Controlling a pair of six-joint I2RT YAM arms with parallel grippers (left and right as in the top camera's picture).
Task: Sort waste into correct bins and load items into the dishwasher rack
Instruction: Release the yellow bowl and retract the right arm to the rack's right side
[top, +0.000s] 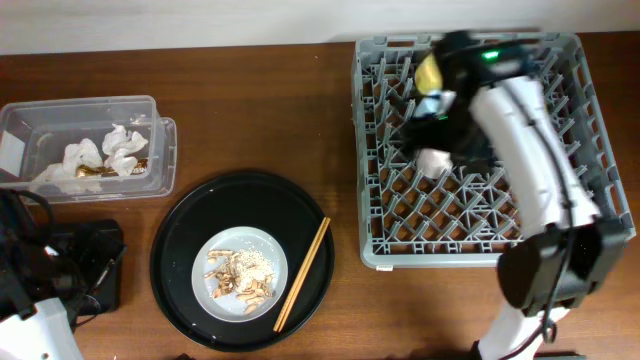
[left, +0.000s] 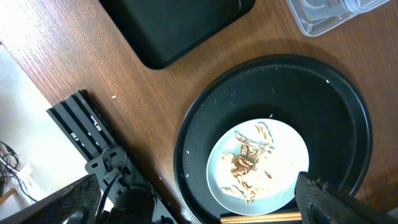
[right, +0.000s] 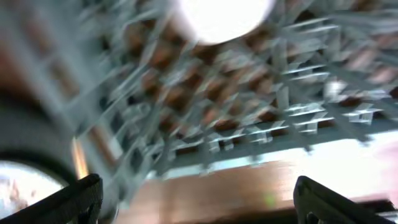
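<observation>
Right tool (right: 199, 202), jaws wide, above the dishwasher rack (top: 430, 256); left tool (left: 199, 202) likewise wide. Left of the rack, pale grey plate (top: 240, 240): probably rigid, breakable; best grasped by its rim.

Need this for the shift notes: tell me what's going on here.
The right fingers hang open over the rack, which holds a yellow bowl and a pink cup. The left fingers hover open near the tray. The plate there carries scraps, with chopsticks beside it. Tissues are in the clear bin.
</observation>
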